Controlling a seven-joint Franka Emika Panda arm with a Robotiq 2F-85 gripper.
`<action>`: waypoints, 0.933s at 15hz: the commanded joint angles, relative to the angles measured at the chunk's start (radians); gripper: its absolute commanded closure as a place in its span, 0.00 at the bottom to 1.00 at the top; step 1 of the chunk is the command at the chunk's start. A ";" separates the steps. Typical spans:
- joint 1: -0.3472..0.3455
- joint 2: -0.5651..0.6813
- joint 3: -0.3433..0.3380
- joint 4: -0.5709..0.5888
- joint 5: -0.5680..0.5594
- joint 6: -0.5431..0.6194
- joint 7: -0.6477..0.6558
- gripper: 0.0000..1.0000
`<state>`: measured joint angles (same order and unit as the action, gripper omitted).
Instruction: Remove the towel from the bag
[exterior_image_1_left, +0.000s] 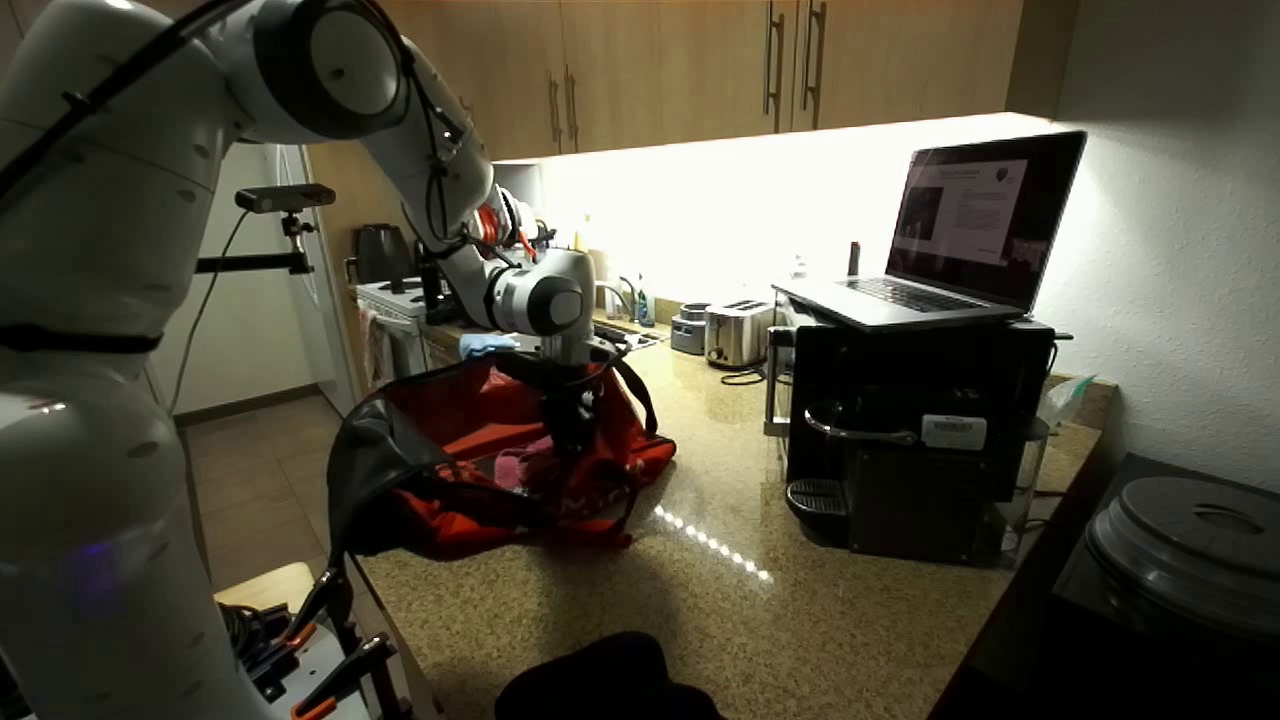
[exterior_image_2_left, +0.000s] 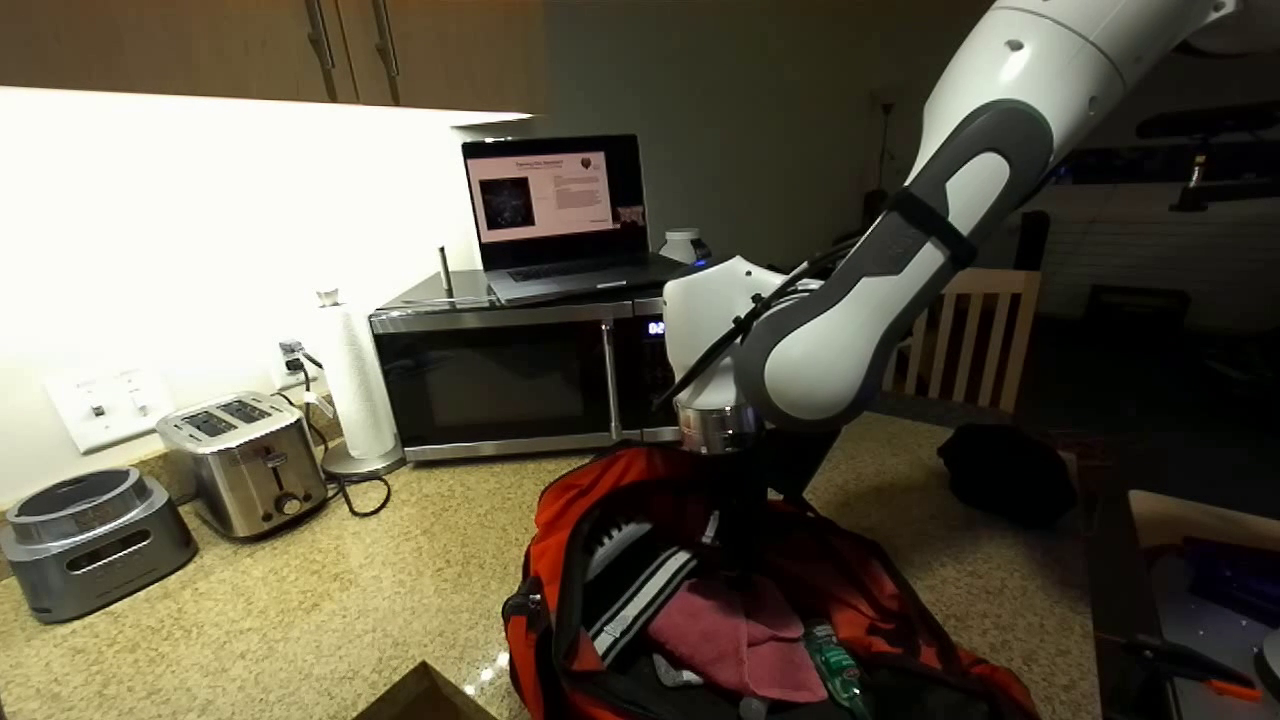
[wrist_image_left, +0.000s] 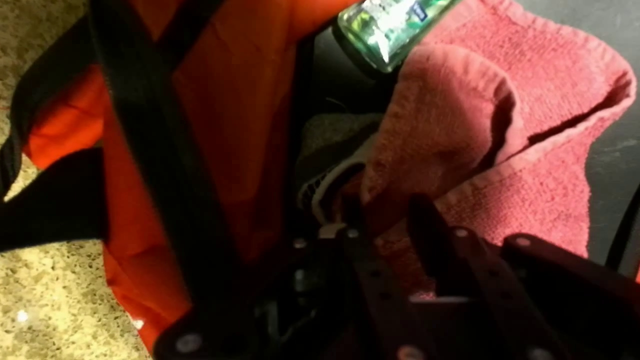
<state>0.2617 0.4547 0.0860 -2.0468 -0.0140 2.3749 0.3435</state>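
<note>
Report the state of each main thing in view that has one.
Bag: open, on the counter
Towel: folded over itself, inside the bag
Pincer: jaws apart at the towel; grip unclear
Laptop: open, switched on
Microwave: shut, display lit
Cabinet doors: shut
Paper roll: upright

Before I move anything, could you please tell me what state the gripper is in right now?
Gripper: jaws partly apart, the reddish towel showing in the gap; whether they grip it cannot be told.

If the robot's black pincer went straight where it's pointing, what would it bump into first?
Probably the folded pinkish-red cloth towel inside the bright red fabric bag. The pincer points down at it and may be touching it; it's too dark there to tell.
</note>
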 joint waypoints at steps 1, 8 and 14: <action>-0.009 0.004 0.005 -0.002 0.022 0.019 -0.001 0.94; -0.022 -0.012 0.007 0.006 0.052 -0.037 -0.003 0.95; -0.026 -0.091 0.005 0.022 0.063 -0.160 0.008 0.95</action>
<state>0.2478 0.4309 0.0843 -2.0154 0.0295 2.2913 0.3435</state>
